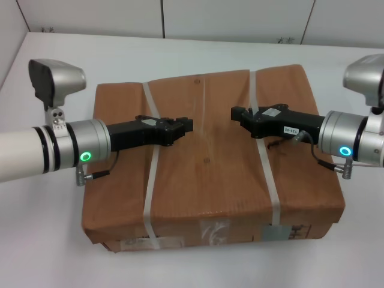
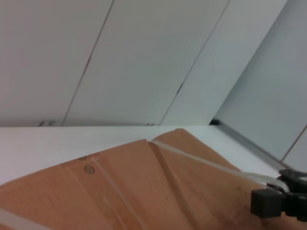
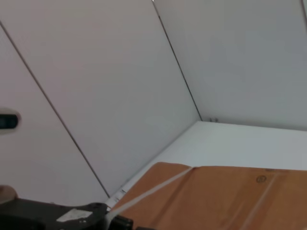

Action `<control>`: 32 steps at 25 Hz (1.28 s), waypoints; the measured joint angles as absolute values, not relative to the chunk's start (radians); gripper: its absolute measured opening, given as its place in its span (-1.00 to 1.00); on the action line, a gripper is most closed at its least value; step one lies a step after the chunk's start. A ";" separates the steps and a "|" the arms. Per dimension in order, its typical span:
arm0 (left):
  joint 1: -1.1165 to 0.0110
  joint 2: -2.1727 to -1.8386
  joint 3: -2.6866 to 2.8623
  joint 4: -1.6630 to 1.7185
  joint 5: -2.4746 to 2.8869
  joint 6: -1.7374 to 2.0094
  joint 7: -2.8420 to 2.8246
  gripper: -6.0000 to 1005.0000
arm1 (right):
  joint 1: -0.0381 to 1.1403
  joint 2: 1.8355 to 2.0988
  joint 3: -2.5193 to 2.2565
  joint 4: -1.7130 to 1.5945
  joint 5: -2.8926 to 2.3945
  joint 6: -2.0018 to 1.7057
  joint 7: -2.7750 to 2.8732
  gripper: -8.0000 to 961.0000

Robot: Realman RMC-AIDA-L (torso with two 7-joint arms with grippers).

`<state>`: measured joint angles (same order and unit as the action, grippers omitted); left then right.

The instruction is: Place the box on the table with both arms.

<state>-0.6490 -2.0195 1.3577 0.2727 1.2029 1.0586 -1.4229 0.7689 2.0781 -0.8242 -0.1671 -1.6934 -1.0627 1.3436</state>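
Note:
The brown cardboard box lies flat on the white table, with two white straps across it and tape and labels on its near side. My left gripper reaches in from the left, just above the box top and across the left strap. Its fingers look shut on the strap. My right gripper reaches in from the right over the right strap, also shut on it. The two tips face each other a short gap apart. The box top shows in the left wrist view and in the right wrist view.
White wall panels rise behind the table's far edge, and a wall closes its left side. Bare tabletop lies behind and on both sides of the box. The right gripper's tip shows in the left wrist view.

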 joint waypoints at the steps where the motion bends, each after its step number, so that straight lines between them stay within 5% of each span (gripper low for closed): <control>1: -0.651 -2.022 1.358 0.273 1.207 1.048 -1.420 -0.77 | 0.772 2.078 -0.827 -0.163 -1.693 -1.052 1.343 -0.96; 32: -0.672 -2.034 1.368 0.234 1.235 0.867 -1.374 -0.71 | 0.809 2.078 -0.898 -0.109 -1.695 -0.891 1.321 -0.94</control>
